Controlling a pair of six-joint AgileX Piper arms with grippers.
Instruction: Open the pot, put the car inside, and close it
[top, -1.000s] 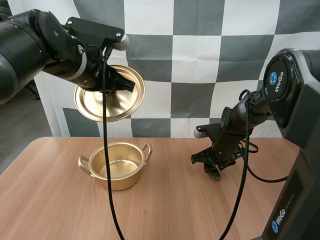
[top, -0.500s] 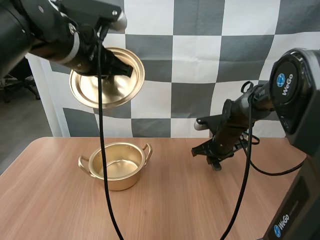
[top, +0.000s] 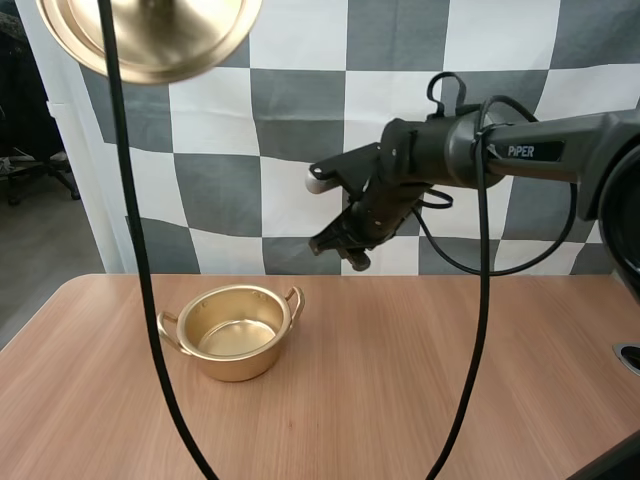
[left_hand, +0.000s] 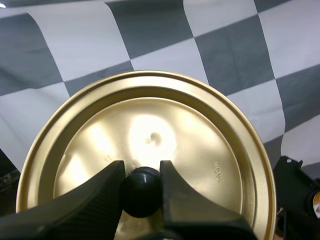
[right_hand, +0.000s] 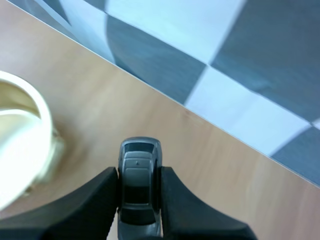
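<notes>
In the high view, the golden lid (top: 170, 40) hangs at the upper left of the frame, high above the tabletop (top: 430, 390). The pot (top: 240, 365) stands open at the lower left of centre, and nothing lies in it. The right arm (top: 500, 150) reaches in from the right edge, and the right jaws are in the air near the centre of the frame, to the right of the pot and above it.

In the left wrist view, the left jaws are closed on the black knob (left_hand: 141, 191) of the lid (left_hand: 205, 150); one finger (left_hand: 90, 200) presses on each side of it.

In the right wrist view, the right jaws pinch the small grey car (right_hand: 139, 187) between the tips. The car is above the bare tabletop (right_hand: 210, 170), near the pot (right_hand: 44, 125) but not over it.
</notes>
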